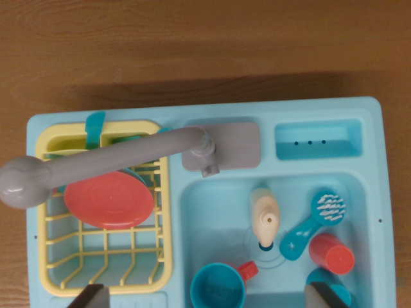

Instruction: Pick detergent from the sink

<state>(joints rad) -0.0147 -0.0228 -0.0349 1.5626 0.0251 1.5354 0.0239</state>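
Wrist view: pincer (209,296) tips cropped

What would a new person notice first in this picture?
Probably the red plate, standing in the yellow rack on the wrist view's left, under the grey faucet that swings over it. Next, the cream detergent lying in the blue sink, beside a blue brush and a red cup.
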